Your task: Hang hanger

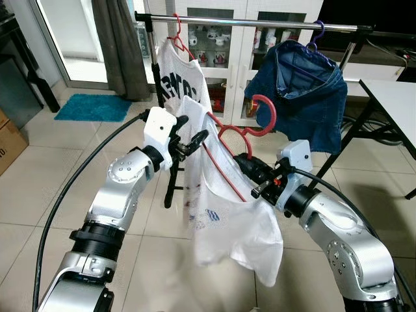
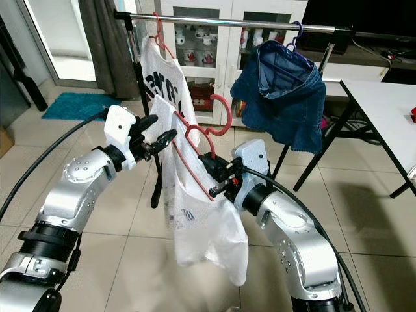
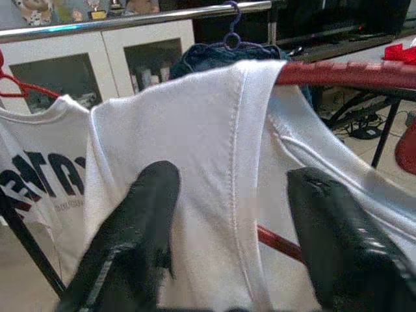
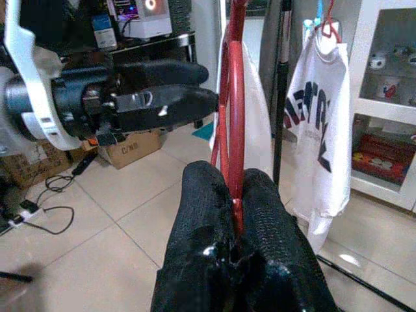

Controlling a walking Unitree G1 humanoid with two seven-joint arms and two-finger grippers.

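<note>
Up front, from the left eye view, a red hanger [image 1: 242, 144] carrying a white shirt [image 1: 229, 214] is held in the air between the two arms, below and in front of a metal rail [image 1: 260, 23], its hook not on the rail. The right gripper [image 1: 246, 166] is clamped on the hanger's upper part near the hook, while the left gripper [image 1: 195, 138] sits at the shirt's shoulder with its fingers spread apart on either side of the cloth. On the rail hang a printed white shirt [image 1: 182, 78] on its own red hanger and, further to the robot's right, a denim garment [image 1: 299, 97] on a purple hanger [image 1: 316, 34]. A white cabinet [image 1: 227, 39] with glass doors stands behind the rail, a blue mat [image 1: 91, 106] lies on the tiled floor, and a white table [image 1: 393, 97] is at the right. Next, the right eye view shows the same scene, the hanger's hook curling below the rail between the two hung garments. Then the left wrist view shows two black fingers [image 3: 140, 227] apart, the white shirt's shoulder seam between them and the red hanger arm poking out of the cloth. Lastly, the right wrist view shows both fingertips [image 4: 205, 214] pressed together on the thin red hanger bar, with the left gripper just beyond it.
</note>
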